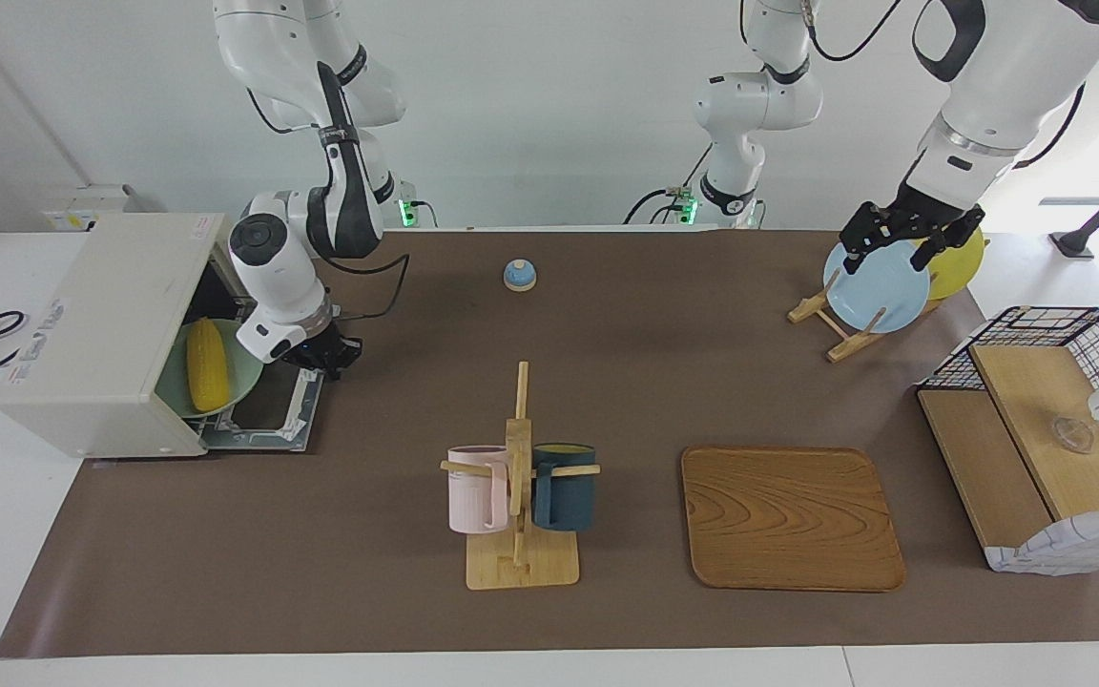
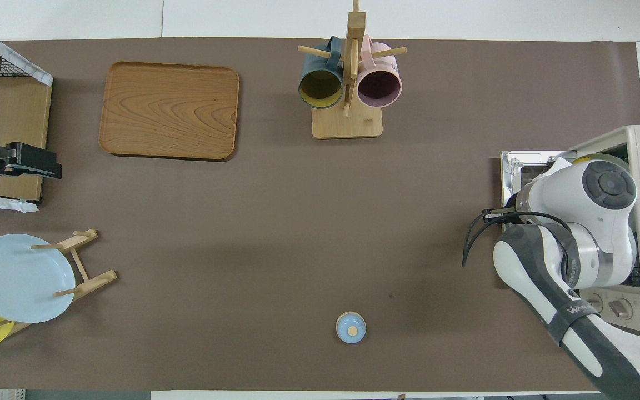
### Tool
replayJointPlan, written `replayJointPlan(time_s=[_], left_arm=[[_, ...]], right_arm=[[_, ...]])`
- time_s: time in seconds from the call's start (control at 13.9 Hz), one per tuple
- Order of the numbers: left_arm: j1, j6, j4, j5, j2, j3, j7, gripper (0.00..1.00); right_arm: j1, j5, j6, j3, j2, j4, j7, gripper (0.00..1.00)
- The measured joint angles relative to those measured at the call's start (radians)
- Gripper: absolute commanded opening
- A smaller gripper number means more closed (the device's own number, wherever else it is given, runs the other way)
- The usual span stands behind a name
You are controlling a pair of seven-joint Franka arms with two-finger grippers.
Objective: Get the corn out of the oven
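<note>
The oven (image 1: 101, 324) stands at the right arm's end of the table, with its door (image 1: 268, 410) folded down flat. The corn (image 1: 207, 375) lies on a pale green plate (image 1: 249, 374) inside the oven's opening. My right gripper (image 1: 328, 351) hangs low over the outer edge of the open door, beside the plate and apart from the corn. In the overhead view the right arm's wrist (image 2: 586, 194) covers the gripper and most of the oven's opening. My left gripper (image 1: 893, 250) waits raised and open near the wire-and-wood basket, holding nothing.
A blue plate (image 1: 876, 286) and a yellow plate (image 1: 960, 258) stand in a wooden rack. A wire-and-wood basket (image 1: 1046, 429), a wooden tray (image 1: 788, 515), a mug rack (image 1: 519, 477) with two mugs, and a small blue bell (image 1: 519, 275) are also on the table.
</note>
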Motion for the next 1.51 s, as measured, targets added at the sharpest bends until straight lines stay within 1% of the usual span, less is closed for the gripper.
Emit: replayJointPlan(time_s=[0.14, 0.22, 0.5, 0.65, 0.72, 0.79, 0.86, 1.0, 1.08, 1.15, 1.22, 1.36, 1.44, 1.51], left_arm=[[0.000, 0.005, 0.000, 0.000, 0.000, 0.000, 0.000, 1.00], [0.000, 0.006, 0.000, 0.000, 0.000, 0.000, 0.000, 1.00], [0.000, 0.007, 0.000, 0.000, 0.000, 0.000, 0.000, 1.00], [0.000, 0.007, 0.000, 0.000, 0.000, 0.000, -0.001, 1.00], [0.000, 0.007, 0.000, 0.000, 0.000, 0.000, -0.001, 1.00], [0.000, 0.007, 0.000, 0.000, 0.000, 0.000, -0.001, 1.00], [0.000, 0.007, 0.000, 0.000, 0.000, 0.000, -0.002, 1.00], [0.000, 0.007, -0.003, 0.000, 0.000, 0.000, -0.002, 1.00], [0.000, 0.007, -0.004, 0.000, 0.000, 0.000, -0.002, 1.00], [0.000, 0.007, -0.005, 0.000, 0.000, 0.000, -0.002, 1.00], [0.000, 0.007, -0.005, 0.000, 0.000, 0.000, -0.002, 1.00], [0.000, 0.007, -0.005, 0.000, 0.000, -0.001, -0.002, 1.00], [0.000, 0.007, -0.005, 0.000, 0.000, -0.002, -0.002, 1.00], [0.000, 0.007, -0.005, 0.000, 0.000, -0.003, -0.002, 1.00]], right_arm=[[0.012, 0.012, -0.008, -0.001, -0.001, 0.009, 0.000, 0.00], [0.024, 0.014, -0.031, -0.001, -0.002, 0.026, 0.000, 0.00], [0.039, 0.014, -0.224, -0.003, -0.026, 0.150, 0.002, 0.00], [0.036, 0.013, -0.310, -0.011, -0.049, 0.195, 0.002, 0.00], [0.032, 0.007, -0.338, -0.017, -0.061, 0.208, 0.000, 0.12], [0.022, -0.007, -0.353, -0.022, -0.073, 0.215, -0.007, 0.40], [0.004, -0.021, -0.361, -0.025, -0.084, 0.217, -0.022, 0.61], [-0.056, -0.037, -0.363, -0.026, -0.094, 0.216, -0.080, 0.85], [-0.091, -0.039, -0.363, -0.027, -0.094, 0.214, -0.122, 0.80], [-0.124, -0.040, -0.363, -0.028, -0.094, 0.212, -0.162, 0.71], [-0.149, -0.041, -0.363, -0.029, -0.094, 0.210, -0.194, 0.65], [-0.163, -0.040, -0.362, -0.028, -0.094, 0.203, -0.216, 0.59], [-0.161, -0.041, -0.359, -0.026, -0.094, 0.198, -0.216, 0.53], [-0.161, -0.041, -0.352, -0.024, -0.095, 0.191, -0.216, 0.50]])
